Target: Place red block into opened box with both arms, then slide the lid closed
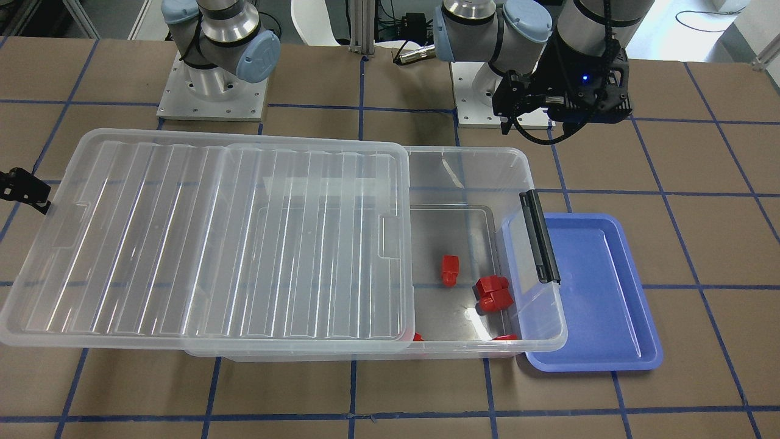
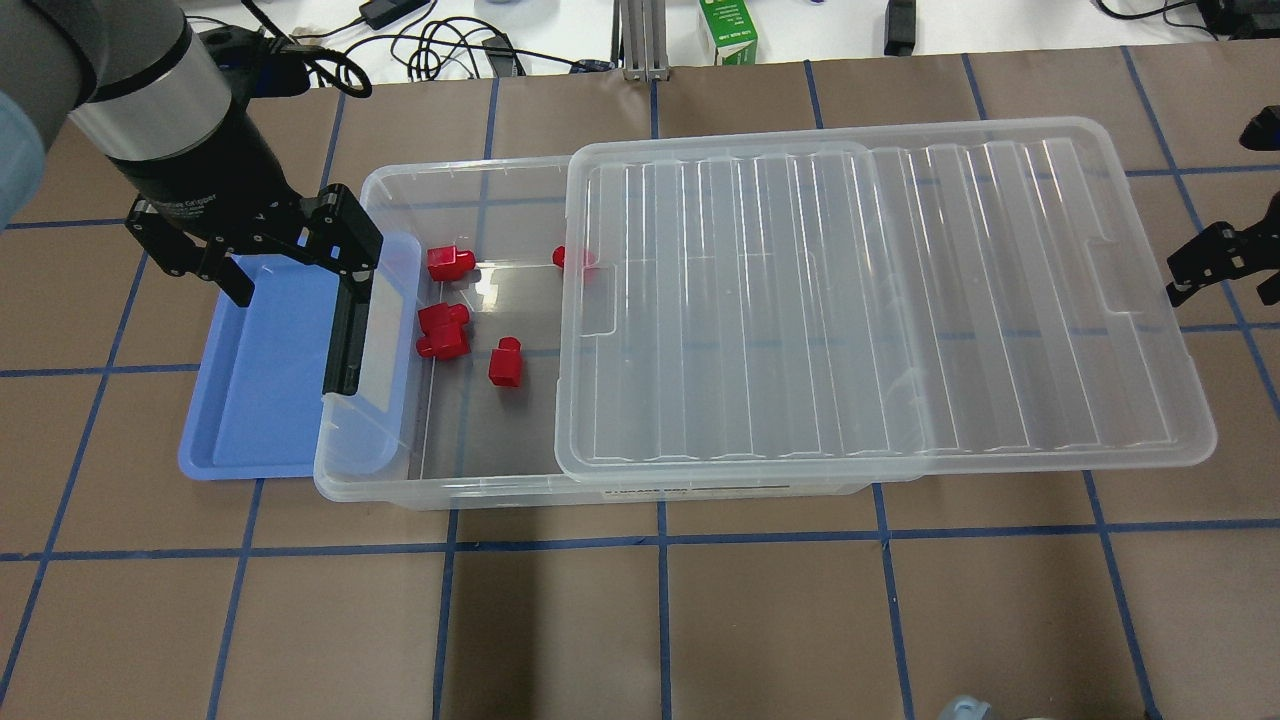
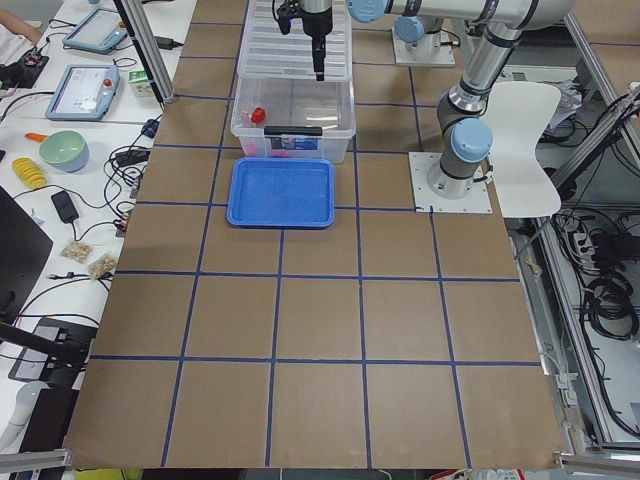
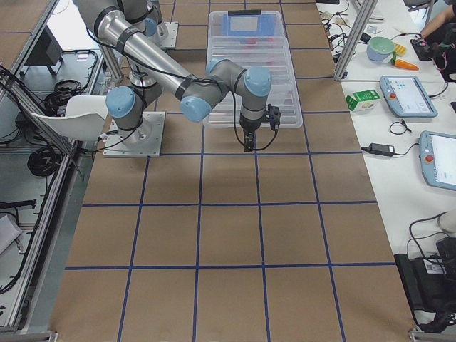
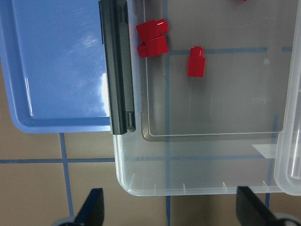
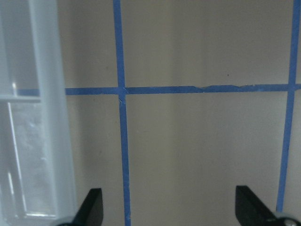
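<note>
Red block [image 5: 195, 61] lies on the box [image 5: 155, 186] floor, in the uncovered part near the black clip handle [image 5: 118, 70], apart from a double-lobed red piece [image 5: 153, 46]. Left wrist view shows this close up. Overhead adds the lid [image 2: 880, 300], covering the rest of the box & overhanging its far end. Left hand [image 5: 171, 209] pts down over the box's handle-end corner, fingers wide apart, empty. Right hand [image 6: 171, 209] is beyond the lid's overhanging end, over bare surface [image 6: 197, 150], fingers also spread, empty.
</note>
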You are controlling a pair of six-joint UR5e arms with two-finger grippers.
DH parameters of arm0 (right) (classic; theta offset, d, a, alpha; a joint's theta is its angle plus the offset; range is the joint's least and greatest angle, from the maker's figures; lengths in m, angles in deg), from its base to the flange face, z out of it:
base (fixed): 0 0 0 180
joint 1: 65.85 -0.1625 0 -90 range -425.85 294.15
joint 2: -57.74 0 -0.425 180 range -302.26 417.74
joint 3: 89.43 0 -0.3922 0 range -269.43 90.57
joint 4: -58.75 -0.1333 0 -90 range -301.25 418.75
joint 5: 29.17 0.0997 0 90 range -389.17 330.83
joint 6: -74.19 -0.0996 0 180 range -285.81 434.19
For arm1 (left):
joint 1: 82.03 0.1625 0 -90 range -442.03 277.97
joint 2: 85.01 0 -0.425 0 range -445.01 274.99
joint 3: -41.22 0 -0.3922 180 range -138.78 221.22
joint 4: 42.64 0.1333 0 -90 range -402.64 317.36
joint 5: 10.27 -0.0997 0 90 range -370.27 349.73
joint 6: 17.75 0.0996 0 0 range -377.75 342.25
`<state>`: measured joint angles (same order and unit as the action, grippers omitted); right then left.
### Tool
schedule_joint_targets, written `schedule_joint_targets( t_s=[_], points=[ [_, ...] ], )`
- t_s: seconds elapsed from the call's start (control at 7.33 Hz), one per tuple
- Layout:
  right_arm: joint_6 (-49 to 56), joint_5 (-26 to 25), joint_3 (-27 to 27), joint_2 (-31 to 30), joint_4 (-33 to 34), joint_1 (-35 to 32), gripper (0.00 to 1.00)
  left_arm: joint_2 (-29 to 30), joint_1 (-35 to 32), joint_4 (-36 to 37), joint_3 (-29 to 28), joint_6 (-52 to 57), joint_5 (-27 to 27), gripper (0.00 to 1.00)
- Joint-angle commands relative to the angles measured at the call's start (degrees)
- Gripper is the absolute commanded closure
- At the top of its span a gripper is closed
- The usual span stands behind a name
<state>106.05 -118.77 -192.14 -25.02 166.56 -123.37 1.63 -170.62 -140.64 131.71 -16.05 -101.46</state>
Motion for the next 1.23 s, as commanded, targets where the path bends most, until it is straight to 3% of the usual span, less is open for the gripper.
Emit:
schedule_joint_targets(
  t_s=[0.0,0.68,1.09],
  points=[
    [-3.9,0.2,-0.2,-0.2,0.0,-3.1,0.0,0.4,-0.3,0.1,0.0,-0.5,0.1,0.0],
    [-13.6,0.2,-0.5,0.2,2.1,-17.6,0.0,0.5,-0.3,0.1,0.0,-0.6,0.3,0.0],
    [-15.7,0.4,-0.5,0.3,2.9,-21.0,0.0,0.6,-0.3,0.1,0.0,-0.6,0.3,0.0]
  ],
)
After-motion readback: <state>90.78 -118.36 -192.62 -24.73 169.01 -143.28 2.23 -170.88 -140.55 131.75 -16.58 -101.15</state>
